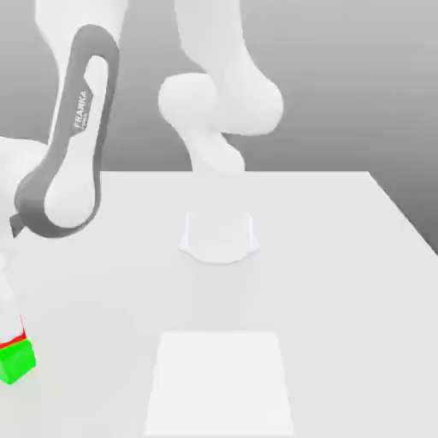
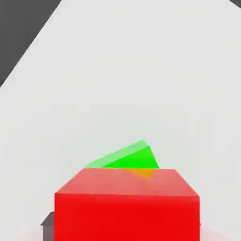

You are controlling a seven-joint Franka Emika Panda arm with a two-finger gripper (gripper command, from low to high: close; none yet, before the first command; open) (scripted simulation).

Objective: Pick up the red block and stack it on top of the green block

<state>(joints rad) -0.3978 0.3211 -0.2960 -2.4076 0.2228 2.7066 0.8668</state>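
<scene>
The arm (image 1: 73,145), white with a grey side panel bearing lettering, reaches from its base (image 1: 220,235) at the back of the table (image 1: 342,257) towards the exterior view's left edge.

The gripper (image 1: 7,321) sits at that left edge, low over the table and cut off by the frame. It appears to point downward, though so little of it is in frame that this is uncertain. Whether the gripper is open, closed or gripping something cannot be told from either view.

In the exterior view the green block (image 1: 15,364) stands on the table at the near left corner. The red block (image 1: 10,343) shows as a thin red strip lying directly along the green block's top face and touching it, with the gripper's white body immediately above.

In the hand view the red block (image 2: 127,207) is very close to the camera, with its top face and one side face showing. The green block (image 2: 129,157) shows past the red block's far edge. Its visible corner is turned at an angle to the red block's edges, so the two are not squarely aligned.

A paler square patch (image 1: 218,381) is marked on the table surface near the front centre, well apart from both blocks. In the hand view the table (image 2: 141,70) is plain white, with dark background beyond its edge.
</scene>
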